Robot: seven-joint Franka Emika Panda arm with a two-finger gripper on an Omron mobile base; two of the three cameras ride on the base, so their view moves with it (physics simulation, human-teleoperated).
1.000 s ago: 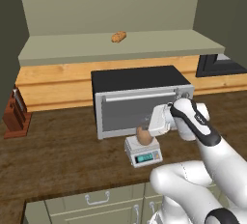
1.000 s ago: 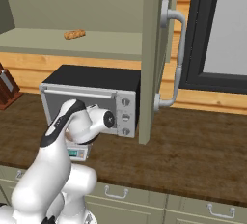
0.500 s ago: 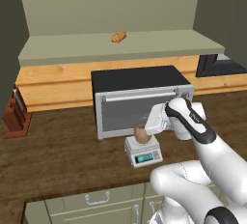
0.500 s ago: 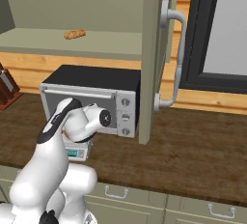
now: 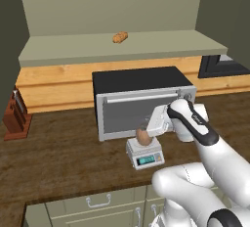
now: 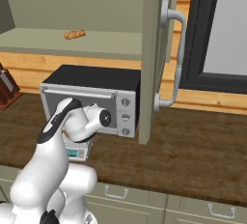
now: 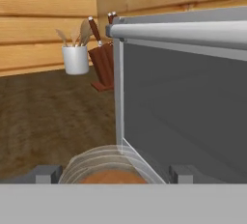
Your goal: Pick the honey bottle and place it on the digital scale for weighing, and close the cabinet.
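The amber honey bottle (image 5: 143,137) stands upright on the small white digital scale (image 5: 146,157), just in front of the toaster oven door. My gripper (image 5: 148,129) reaches in level from the right and is closed on the bottle, one finger on each side of it. In the hand view the bottle's pale lid (image 7: 114,164) lies between the fingertips (image 7: 46,174) with no clear gap on either side. A corner of the scale (image 6: 76,152) peeks out behind my arm. The sage-green cabinet door (image 6: 150,49) stands open, edge-on, with its silver bar handle (image 6: 176,59) to the right.
The silver toaster oven (image 5: 141,101) sits right behind the scale. A bread-like lump (image 5: 120,37) lies on the cabinet shelf. A knife block (image 5: 15,113) stands at the far left, and a white utensil cup (image 7: 76,56) is beside it. A dark window frame (image 6: 212,30) is on the right.
My forearm has swung slightly while the hand stays almost where it was. The honey bottle remains on the scale.
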